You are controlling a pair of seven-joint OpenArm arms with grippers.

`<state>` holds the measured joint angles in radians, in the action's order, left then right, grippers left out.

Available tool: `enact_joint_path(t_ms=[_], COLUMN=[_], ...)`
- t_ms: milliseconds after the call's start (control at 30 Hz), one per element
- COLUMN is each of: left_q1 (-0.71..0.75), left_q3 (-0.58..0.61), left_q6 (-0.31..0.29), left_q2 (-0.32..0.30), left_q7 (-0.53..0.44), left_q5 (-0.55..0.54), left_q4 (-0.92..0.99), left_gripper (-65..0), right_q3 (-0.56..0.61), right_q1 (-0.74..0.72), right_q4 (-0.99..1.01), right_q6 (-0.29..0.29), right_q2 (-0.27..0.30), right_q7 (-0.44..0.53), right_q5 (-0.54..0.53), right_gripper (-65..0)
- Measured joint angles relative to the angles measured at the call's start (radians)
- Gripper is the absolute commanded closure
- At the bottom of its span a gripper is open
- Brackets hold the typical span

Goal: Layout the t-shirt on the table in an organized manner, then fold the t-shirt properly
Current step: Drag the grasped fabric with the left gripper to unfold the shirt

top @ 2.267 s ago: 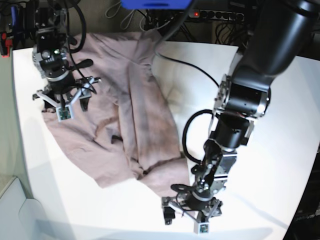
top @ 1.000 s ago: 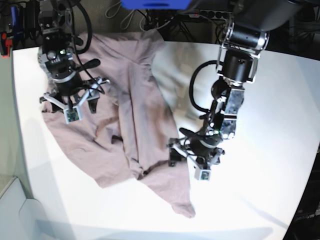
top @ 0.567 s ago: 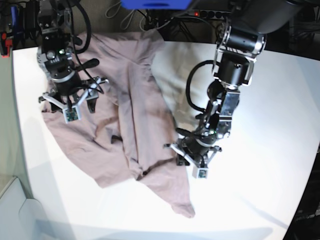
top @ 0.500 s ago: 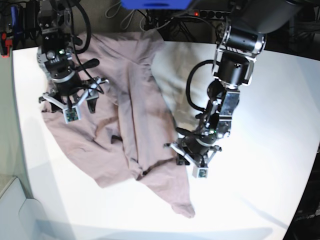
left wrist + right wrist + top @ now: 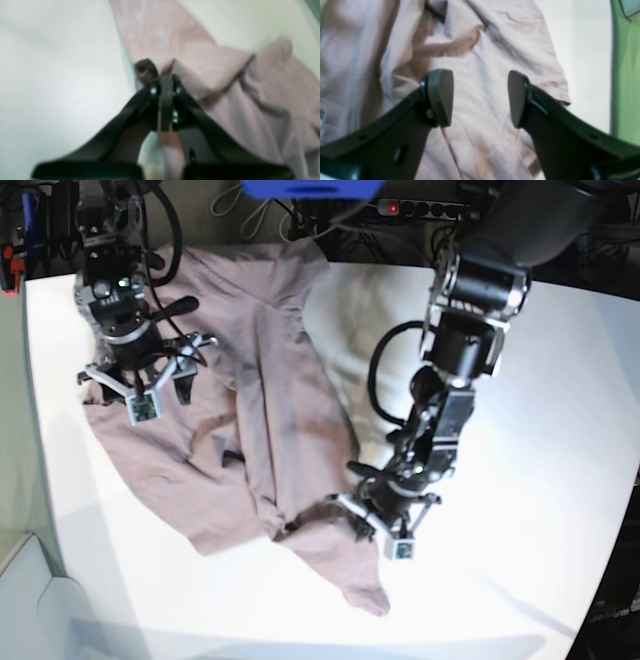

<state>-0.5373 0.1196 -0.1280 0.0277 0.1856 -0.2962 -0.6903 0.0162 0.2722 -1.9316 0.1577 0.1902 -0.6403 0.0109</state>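
Your t-shirt (image 5: 260, 380) lies crumpled and lengthwise across the left half of the white table (image 5: 540, 480) in the base view, running from the far edge down to a narrow tail near the front. Your left gripper (image 5: 375, 515) sits at the shirt's right edge, low down near that tail, with its jaws pinched together on a fold of the pink fabric; the left wrist view (image 5: 166, 82) is blurred but shows cloth bunched up against and between the closed tips, with bare table to one side. Your right gripper (image 5: 140, 385) hangs over the shirt's upper left part, jaws spread wide and holding nothing. In the right wrist view (image 5: 480, 97) the wrinkled fabric fills the gap between the two pads (image 5: 441, 96), and a hemmed sleeve edge lies just past the other pad.
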Motion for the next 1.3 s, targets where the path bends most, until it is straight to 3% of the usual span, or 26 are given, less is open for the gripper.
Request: enact_joint_path(t_ms=[133,433,600,767,900,1133,1300], left_q1=[-0.076,-0.166,-0.241,-0.278,-0.267,-0.27,-0.245], left_q3=[0.007,0.008,0.01,0.008,0.008,0.01,0.01], left_q6=[-0.002,0.0,-0.003,-0.003,-0.003,-0.003,-0.003], left_q2=[0.046,0.123,0.121,0.12,0.122,0.123,0.122], left_q7=[-0.074,-0.076,-0.074,-0.092,-0.14,-0.161,-0.153], left_q5=[0.0,0.002,0.002,0.122,0.147,0.149,0.149], left_q4=[0.183,0.047,0.055,0.143,0.222,0.246,0.239], left_gripper=[-0.3,-0.3,-0.3,-0.4,-0.9,-20.2,-28.2], right_q3=[0.0,0.0,-0.001,-0.001,-0.001,0.0,0.0], right_q1=[0.002,0.027,0.028,0.032,0.044,0.043,0.044], right_q4=[0.0,0.0,0.0,0.0,-0.001,-0.001,-0.001], right_q6=[0.0,0.0,0.0,0.0,0.0,0.0,0.0], right_q2=[-0.002,0.0,-0.003,-0.005,-0.005,-0.005,-0.005], right_q7=[-0.003,-0.003,-0.003,-0.002,-0.002,-0.003,-0.002], right_q5=[0.0,0.0,0.0,0.0,0.0,0.0,0.0], right_gripper=[-34.4,-34.4,-34.4,-34.4,-34.4,-34.4,-34.4])
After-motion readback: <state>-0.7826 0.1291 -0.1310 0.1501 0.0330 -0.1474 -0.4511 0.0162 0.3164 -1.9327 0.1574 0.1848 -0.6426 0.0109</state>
